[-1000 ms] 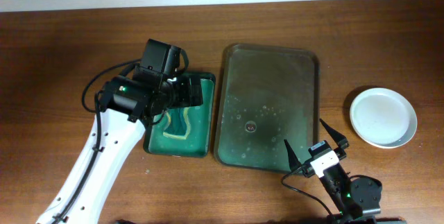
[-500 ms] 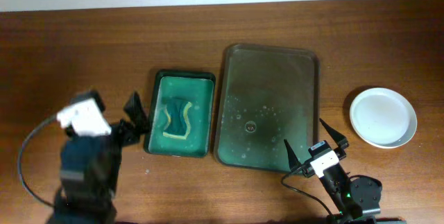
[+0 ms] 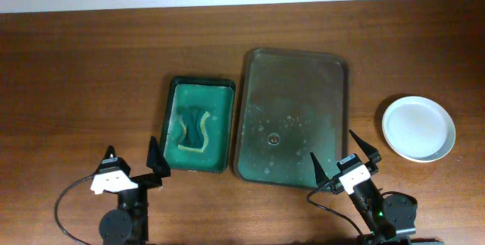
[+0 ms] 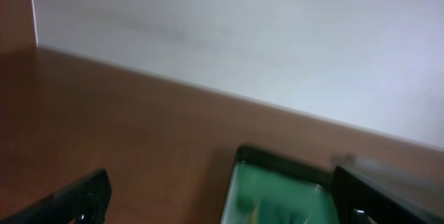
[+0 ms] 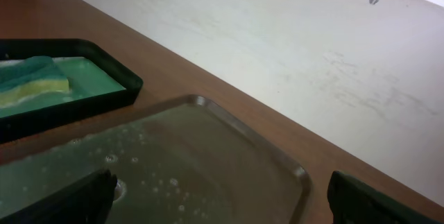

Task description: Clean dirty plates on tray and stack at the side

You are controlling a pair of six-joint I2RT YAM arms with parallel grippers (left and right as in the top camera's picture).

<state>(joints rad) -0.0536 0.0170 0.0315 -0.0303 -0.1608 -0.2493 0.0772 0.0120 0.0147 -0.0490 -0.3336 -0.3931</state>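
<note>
The dark grey-brown tray (image 3: 333, 70) lies in the middle of the table, wet with small droplets and holding no plates; it also shows in the right wrist view (image 5: 208, 148). White plates (image 3: 418, 128) sit stacked on the table to the right of the tray; I cannot tell how many. My left gripper (image 3: 130, 156) is open and empty near the front edge, left of the green container. My right gripper (image 3: 342, 152) is open and empty at the tray's front right corner. Both wrist views show their fingers spread wide (image 4: 222, 203) (image 5: 222, 196).
A green rectangular container (image 3: 227, 124) with a green-and-yellow sponge (image 3: 193, 127) stands left of the tray; it shows in the left wrist view (image 4: 277, 189) and the right wrist view (image 5: 69, 89). A white wall runs along the table's far edge.
My left arm has pulled back from over the green container to the front edge of the table. The sponge lies uncovered in the container. The right arm has not moved.
</note>
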